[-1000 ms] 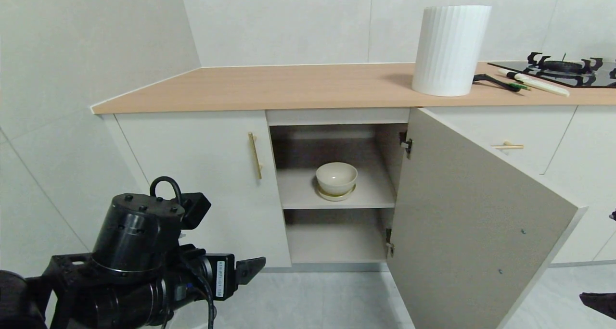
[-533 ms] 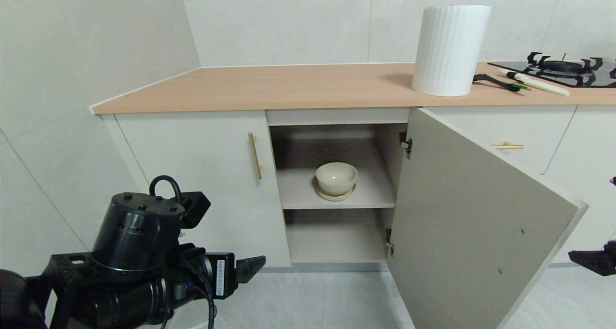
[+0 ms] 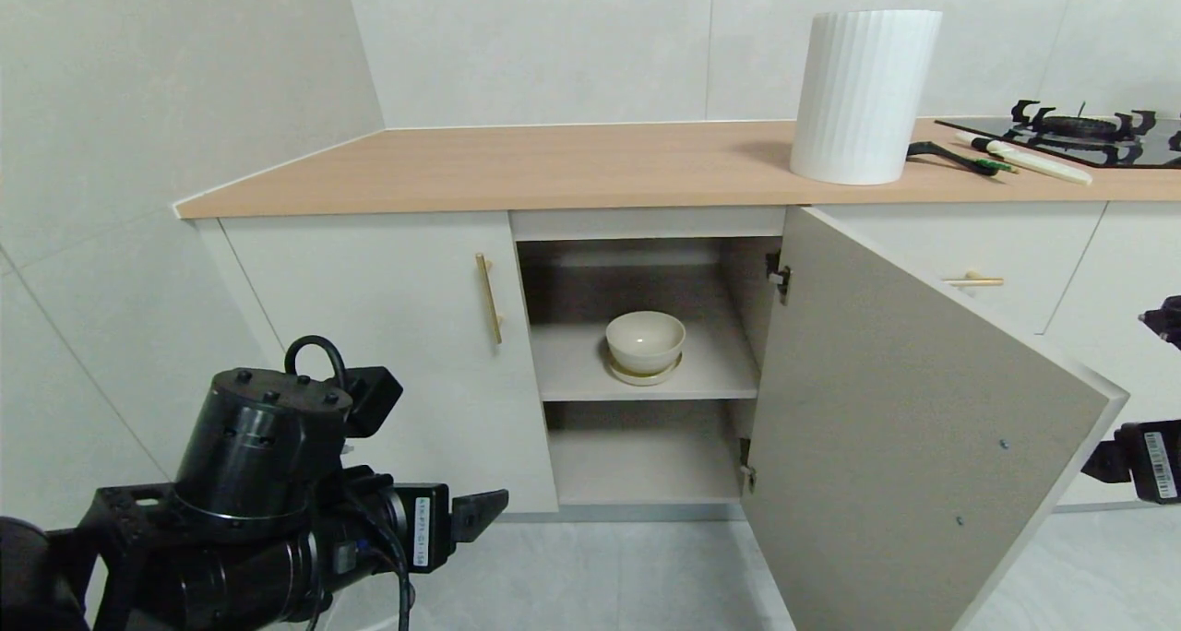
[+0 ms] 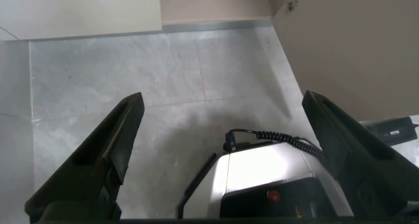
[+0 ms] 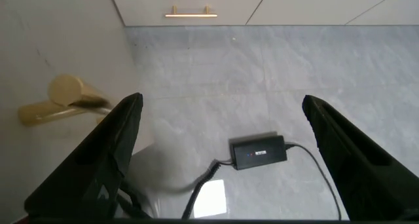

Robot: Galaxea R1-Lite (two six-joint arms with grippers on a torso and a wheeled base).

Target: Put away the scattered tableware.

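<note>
Bowl point(image 3: 645, 339) sits on a small plate point(image 3: 643, 375) on the upper shelf point(image 3: 577, 363), already stored. Left pincer point(image 4: 219, 119) and right pincer point(image 5: 219, 116) are released, empty; the right hangs beside the door handle point(image 5: 62, 99), presumably to shut the door point(image 3: 904, 400).

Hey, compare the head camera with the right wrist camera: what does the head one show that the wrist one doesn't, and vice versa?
Head view, not right wrist: the bowl on its saucer on the cabinet's upper shelf, the wooden countertop, the white ribbed container and the stove. Right wrist view, not head: the gold handle near the open right gripper, and a black power adapter with its cable. Both: the open cabinet door and the grey tiled floor.
</note>
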